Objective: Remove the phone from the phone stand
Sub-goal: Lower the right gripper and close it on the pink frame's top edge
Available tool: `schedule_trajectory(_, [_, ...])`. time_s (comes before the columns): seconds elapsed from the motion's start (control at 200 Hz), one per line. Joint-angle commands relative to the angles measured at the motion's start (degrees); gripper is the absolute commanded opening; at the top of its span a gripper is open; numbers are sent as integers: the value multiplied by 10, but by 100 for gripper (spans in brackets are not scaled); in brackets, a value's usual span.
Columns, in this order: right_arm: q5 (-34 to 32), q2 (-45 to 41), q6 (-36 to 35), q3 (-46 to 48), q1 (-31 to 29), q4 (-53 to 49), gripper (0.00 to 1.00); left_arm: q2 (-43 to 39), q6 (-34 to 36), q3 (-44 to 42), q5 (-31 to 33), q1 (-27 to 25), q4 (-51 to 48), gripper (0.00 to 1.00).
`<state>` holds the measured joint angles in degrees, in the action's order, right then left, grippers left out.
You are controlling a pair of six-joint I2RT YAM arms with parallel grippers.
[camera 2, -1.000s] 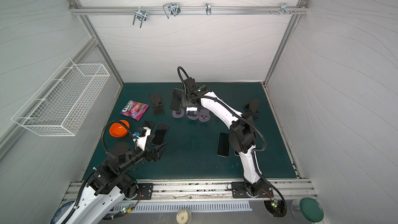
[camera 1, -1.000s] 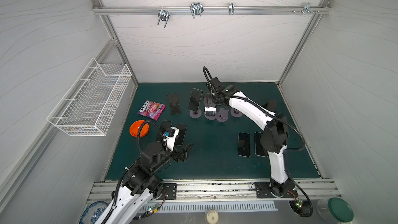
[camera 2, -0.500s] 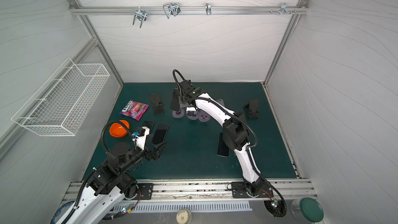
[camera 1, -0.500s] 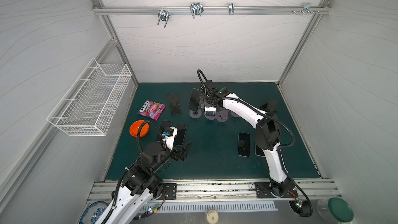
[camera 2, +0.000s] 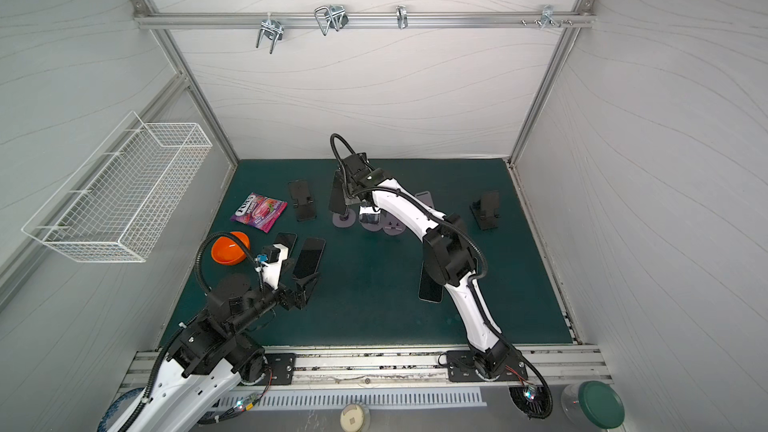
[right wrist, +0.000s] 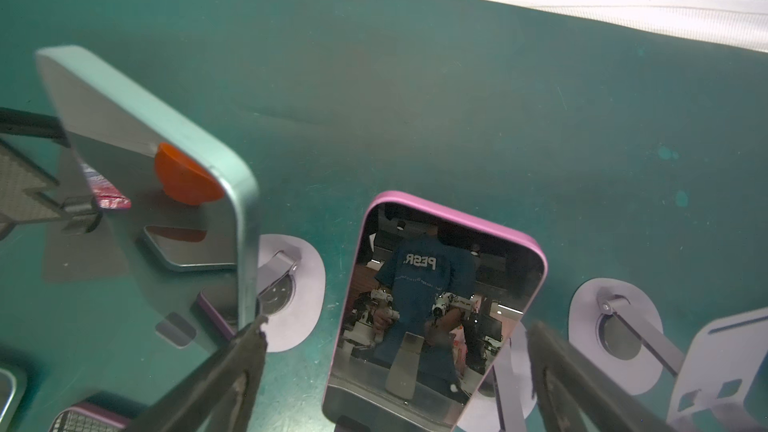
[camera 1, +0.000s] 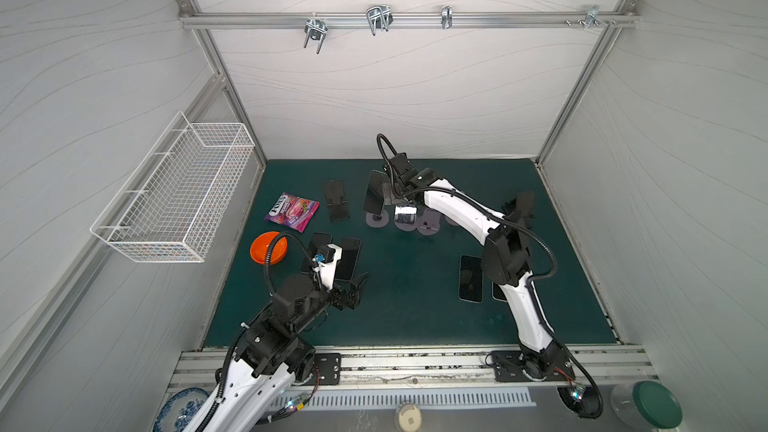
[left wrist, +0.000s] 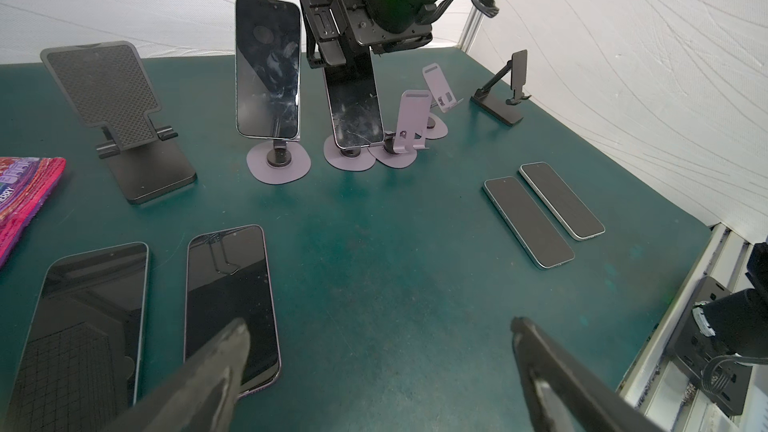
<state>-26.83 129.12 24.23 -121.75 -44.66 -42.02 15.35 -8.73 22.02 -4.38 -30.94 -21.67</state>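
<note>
A pink-edged phone [right wrist: 436, 305] leans upright on a lilac phone stand [left wrist: 347, 157] at the back middle of the green mat, and shows in both top views [camera 1: 405, 214] [camera 2: 369, 216]. My right gripper [right wrist: 395, 338] hangs over it, open, one finger on each side and clear of its edges. A silver-edged phone [right wrist: 166, 184] stands on its own lilac stand beside it, close to one of the right gripper's fingertips [right wrist: 253, 347]. My left gripper [left wrist: 378, 330] is open and empty above the mat near the front left [camera 1: 357, 286].
Two empty lilac stands [left wrist: 411, 118] [left wrist: 440, 85] and two black stands [left wrist: 112, 97] [left wrist: 511, 85] stand at the back. Two phones lie flat by my left gripper [left wrist: 230, 297] [left wrist: 83, 326], two more at the right [left wrist: 528, 222] [left wrist: 561, 199]. A candy bag [camera 1: 292, 210] and an orange bowl [camera 1: 268, 247] lie left.
My right arm has swung left and come down over the pink-edged phone, and its jaws have widened fully. The left arm has not moved.
</note>
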Motion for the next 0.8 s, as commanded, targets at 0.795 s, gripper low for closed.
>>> schedule_trajectory(0.795, [-31,42,65,-32,5,-43,99,0,12,0,1,-3,22,99])
